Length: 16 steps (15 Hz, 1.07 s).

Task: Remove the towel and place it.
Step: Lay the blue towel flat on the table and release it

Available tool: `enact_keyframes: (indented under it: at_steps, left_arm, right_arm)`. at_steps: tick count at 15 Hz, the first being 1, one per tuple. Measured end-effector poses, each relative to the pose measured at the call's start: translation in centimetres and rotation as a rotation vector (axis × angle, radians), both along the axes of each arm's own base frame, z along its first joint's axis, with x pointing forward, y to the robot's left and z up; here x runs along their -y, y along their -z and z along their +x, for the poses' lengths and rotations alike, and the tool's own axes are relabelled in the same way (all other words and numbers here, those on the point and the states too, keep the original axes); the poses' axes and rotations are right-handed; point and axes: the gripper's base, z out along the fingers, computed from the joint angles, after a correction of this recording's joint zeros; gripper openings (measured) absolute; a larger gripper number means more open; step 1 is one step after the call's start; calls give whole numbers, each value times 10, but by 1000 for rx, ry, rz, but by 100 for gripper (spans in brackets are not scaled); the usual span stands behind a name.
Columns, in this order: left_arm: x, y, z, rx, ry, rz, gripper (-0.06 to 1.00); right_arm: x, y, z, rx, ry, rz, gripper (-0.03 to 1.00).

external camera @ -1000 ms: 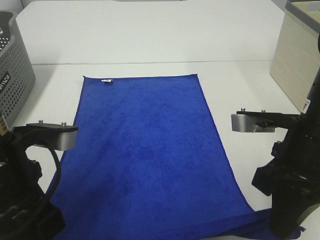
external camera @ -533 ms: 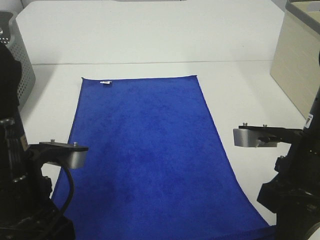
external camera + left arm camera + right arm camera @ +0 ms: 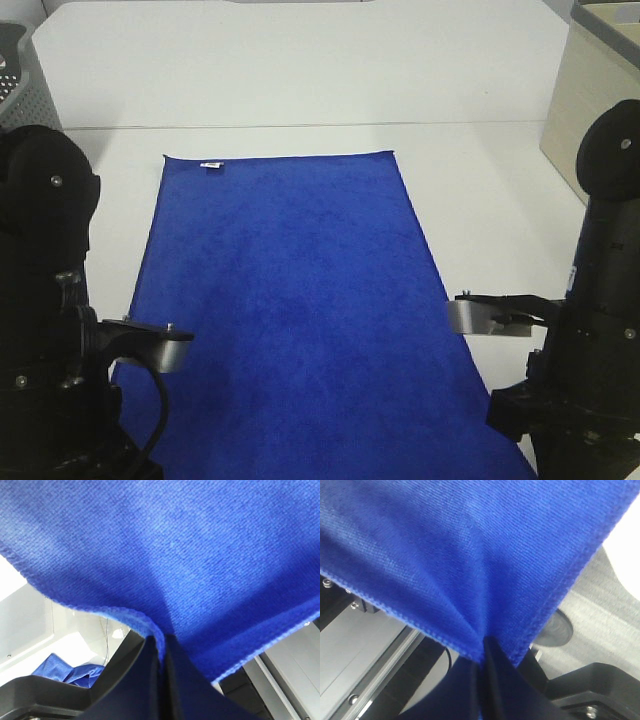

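Plush blue towel [image 3: 290, 300], near edge pinched.
Your L gripper [image 3: 161, 652] & R gripper [image 3: 482, 652] clamp its stitched hem; rest flat on desk [image 3: 480, 180].

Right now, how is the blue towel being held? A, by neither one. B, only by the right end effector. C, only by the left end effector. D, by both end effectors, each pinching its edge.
D: the left wrist view shows the left end effector shut on a pinched fold at the stitched edge of the towel, and the right wrist view shows the right end effector shut on the edge the same way.
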Motion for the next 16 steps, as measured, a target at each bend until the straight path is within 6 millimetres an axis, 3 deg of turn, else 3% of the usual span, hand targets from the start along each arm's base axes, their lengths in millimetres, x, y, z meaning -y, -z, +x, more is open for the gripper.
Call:
enact_keyframes:
  at_steps: [10,16]
  left_arm:
    - [5,-1,7,5,4,-8,0]
    - [12,4,15,-6,3,-7,0]
  right_arm:
    - [-3,6,1,-37,20,11,2]
    - [-5,33,1,-159,37,-30,2]
